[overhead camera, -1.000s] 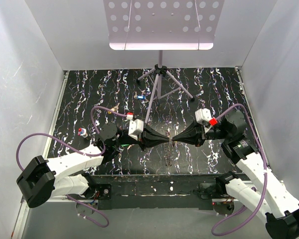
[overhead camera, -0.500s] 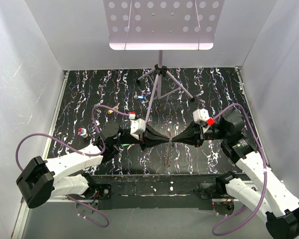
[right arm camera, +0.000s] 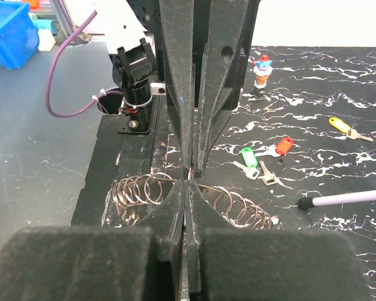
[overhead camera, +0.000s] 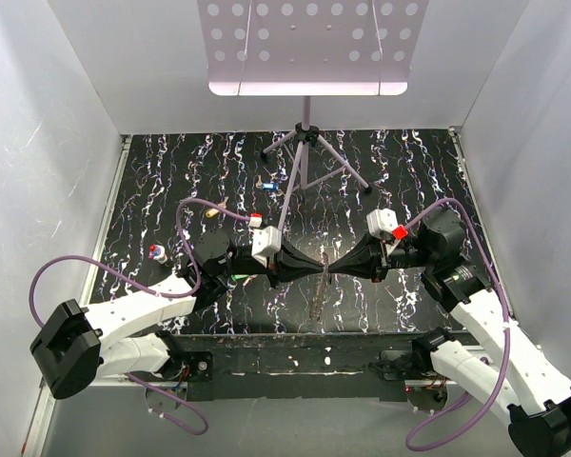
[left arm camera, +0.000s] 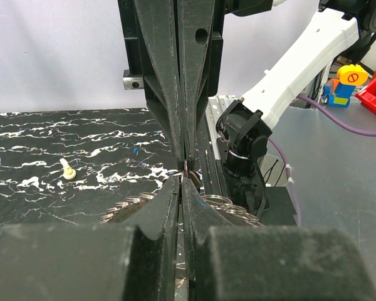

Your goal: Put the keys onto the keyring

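Keyring [right arm camera: 136, 190] shows as overlapping silvery wire loops.

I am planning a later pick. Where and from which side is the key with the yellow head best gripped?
Probably the yellow head, pinched across its narrow width from straight above. The key lies flat on the table with free space around it, and its thin metal blade offers little to pinch.

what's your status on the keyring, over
Left gripper and right gripper shut, tip to tip, holding the keyring. Green key, red key loose on the table. Tripod leg nearby, not blocking.
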Controlling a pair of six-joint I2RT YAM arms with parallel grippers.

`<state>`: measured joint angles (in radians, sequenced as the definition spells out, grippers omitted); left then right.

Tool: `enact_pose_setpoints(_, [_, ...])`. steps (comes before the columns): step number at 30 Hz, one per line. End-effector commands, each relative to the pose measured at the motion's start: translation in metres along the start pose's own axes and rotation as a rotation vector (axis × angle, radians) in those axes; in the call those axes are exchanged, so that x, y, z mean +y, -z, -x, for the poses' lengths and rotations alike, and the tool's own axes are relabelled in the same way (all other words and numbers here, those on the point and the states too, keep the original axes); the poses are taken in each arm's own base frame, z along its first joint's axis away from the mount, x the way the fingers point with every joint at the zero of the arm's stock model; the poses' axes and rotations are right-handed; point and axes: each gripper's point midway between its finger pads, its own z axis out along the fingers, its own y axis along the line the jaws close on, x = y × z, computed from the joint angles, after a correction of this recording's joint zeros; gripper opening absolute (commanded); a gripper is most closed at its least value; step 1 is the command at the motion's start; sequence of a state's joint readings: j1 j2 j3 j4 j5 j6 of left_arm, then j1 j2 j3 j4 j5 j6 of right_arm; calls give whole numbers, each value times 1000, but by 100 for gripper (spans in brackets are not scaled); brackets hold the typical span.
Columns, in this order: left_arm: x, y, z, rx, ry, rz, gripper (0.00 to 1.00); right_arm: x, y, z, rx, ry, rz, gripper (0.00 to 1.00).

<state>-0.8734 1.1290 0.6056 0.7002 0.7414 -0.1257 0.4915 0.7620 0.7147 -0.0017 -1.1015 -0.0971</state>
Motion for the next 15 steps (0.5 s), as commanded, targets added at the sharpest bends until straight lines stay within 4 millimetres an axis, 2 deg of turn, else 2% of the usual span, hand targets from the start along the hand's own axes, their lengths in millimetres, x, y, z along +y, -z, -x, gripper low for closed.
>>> enact_pose_setpoints(1, [2, -4, 32, -55, -67, 4, 0, 3, -2, 23, -25, 73, 17, 1])
enact_pose_setpoints(15, [3, -6, 29, -32, -50, 2, 0, 2, -2, 23, -22, 75, 12, 1])
